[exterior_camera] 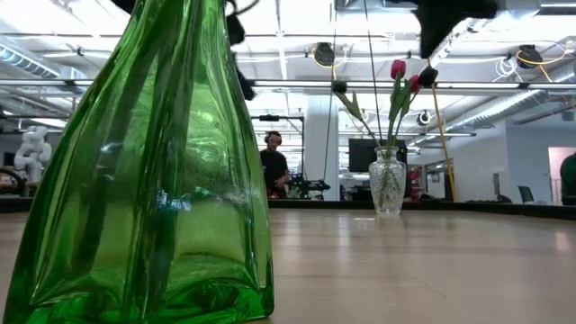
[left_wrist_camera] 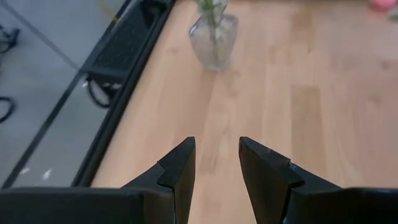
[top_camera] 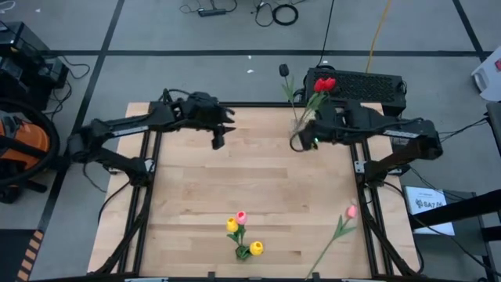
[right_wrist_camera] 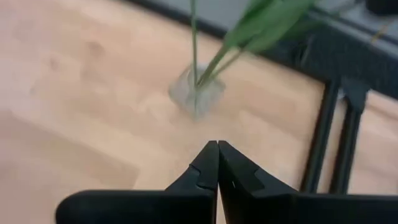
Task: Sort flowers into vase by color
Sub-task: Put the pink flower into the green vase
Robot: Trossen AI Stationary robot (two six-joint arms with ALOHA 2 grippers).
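1. Wooden table (top_camera: 258, 188) carries, at our near edge, a green vase (top_camera: 244, 252) of yellow and pink tulips (top_camera: 239, 222).
2. Beside it the loose pink tulip (top_camera: 341, 227) lies slantwise, nearer our right arm.
3. Farther off, left gripper (top_camera: 219, 138) fingers stand open and empty; right gripper (top_camera: 297, 142) fingers are closed, empty, by the clear vase (top_camera: 301, 121).

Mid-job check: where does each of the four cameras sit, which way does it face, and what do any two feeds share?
High: overhead, facing down; both arms, wooden table.
Low: at tabletop height, facing level across; green glass vase up close.
Left wrist: on the left arm; left gripper, fingers apart.
Right wrist: on the right arm; right gripper, fingers together.
Shared: the clear glass vase with red and black tulips appears in all four.
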